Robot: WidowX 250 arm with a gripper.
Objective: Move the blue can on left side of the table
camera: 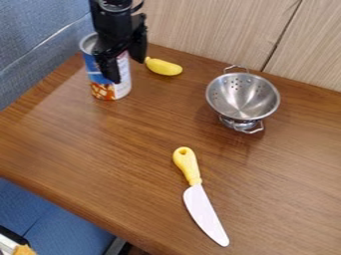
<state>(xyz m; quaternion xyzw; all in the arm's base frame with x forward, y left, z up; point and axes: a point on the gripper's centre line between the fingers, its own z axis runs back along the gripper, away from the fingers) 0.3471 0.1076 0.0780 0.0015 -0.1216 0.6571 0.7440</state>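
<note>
Because the can stands upright, you have the gripper hanging down over it in the upper left of the frame, which looks like the sensible way to take so tall a thing by its sides. Your fingers are spread apart, one across the can's front and the other by its right side. You can't tell whether either presses on it, so don't count it as held.

The can lies just below and a little to the left of the gripper, its base apparently on the table. It is already near the table's left edge, so whatever shift remains looks short; too much push that way might tip it off. Mind the banana too, just beside your right-hand finger in the picture: a wide swing could nudge it. The colander at upper right and the knife at lower centre sit well apart from the can.
</note>
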